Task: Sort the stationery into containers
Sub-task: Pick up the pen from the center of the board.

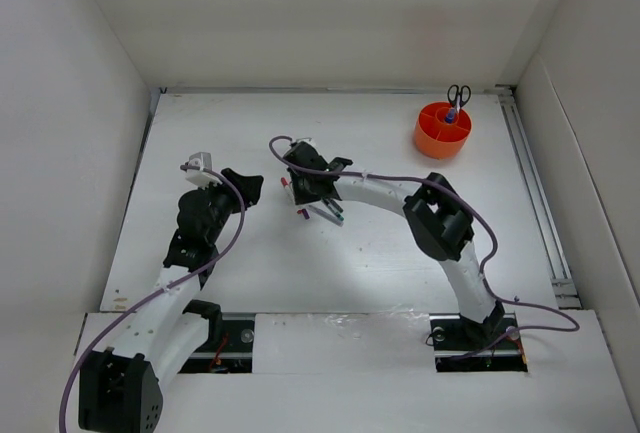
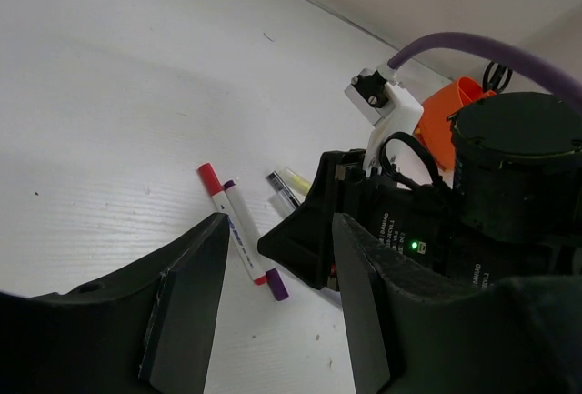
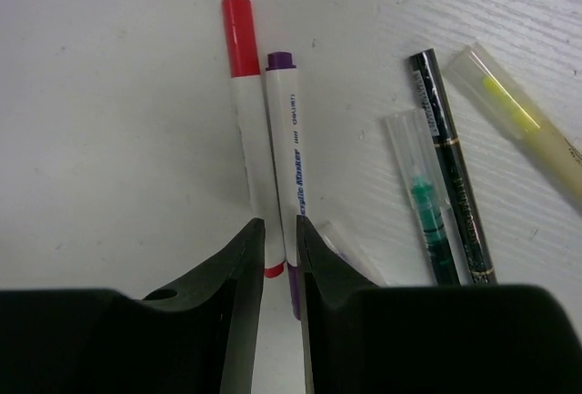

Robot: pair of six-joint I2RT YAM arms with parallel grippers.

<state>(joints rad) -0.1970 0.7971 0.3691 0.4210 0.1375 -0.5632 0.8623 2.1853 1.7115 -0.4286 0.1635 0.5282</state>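
Several pens lie together mid-table (image 1: pixel 325 211). In the right wrist view a red-capped marker (image 3: pixel 244 112) and a purple-capped marker (image 3: pixel 286 130) lie side by side, with a green pen (image 3: pixel 423 194), a black pen (image 3: pixel 447 162) and a yellow highlighter (image 3: pixel 518 121) to their right. My right gripper (image 3: pixel 280 230) hovers over the two markers' near ends, its jaws a marker's width apart and holding nothing. My left gripper (image 2: pixel 277 230) stands open and empty just left of the pens (image 1: pixel 250 188). The left wrist view also shows both markers (image 2: pixel 238 230).
An orange round organiser (image 1: pixel 442 130) stands at the back right with black scissors (image 1: pixel 458 94) upright in it. White walls enclose the table on three sides. The right arm's wrist (image 2: pixel 382 230) fills the space just beyond my left fingers.
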